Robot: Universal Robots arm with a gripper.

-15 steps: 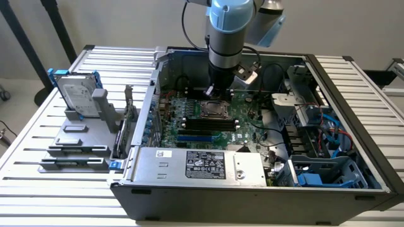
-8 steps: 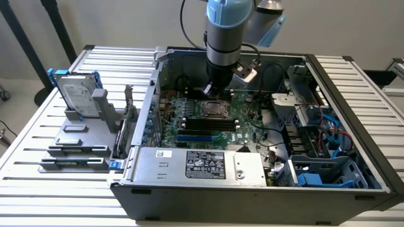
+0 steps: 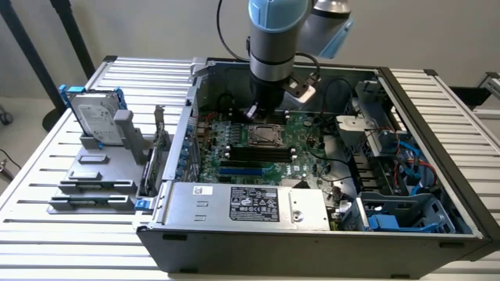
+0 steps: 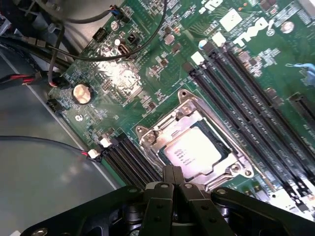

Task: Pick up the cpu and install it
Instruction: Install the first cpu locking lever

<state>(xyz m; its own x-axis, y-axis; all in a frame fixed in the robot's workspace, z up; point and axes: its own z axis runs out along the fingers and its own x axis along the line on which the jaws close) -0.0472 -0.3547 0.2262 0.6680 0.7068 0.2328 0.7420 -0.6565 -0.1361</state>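
The gripper is shut tight with nothing in it, just above the chip. The silver chip lies flat inside the metal socket on the green board, with black slots farther away

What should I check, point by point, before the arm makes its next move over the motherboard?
1. The cpu lies inside the socket frame: ok, its silvery top looks flat and square to the frame.
2. Gripper empty: ok, the fingers are shut together with nothing between them.
3. Gripper position: ok, it is over the socket edge, beside the cpu.
4. Gripper touching the cpu or the frame: cannot tell.
5. Cables away from the socket: ok, they run over another part of the motherboard.
6. Socket frame latched: cannot tell.
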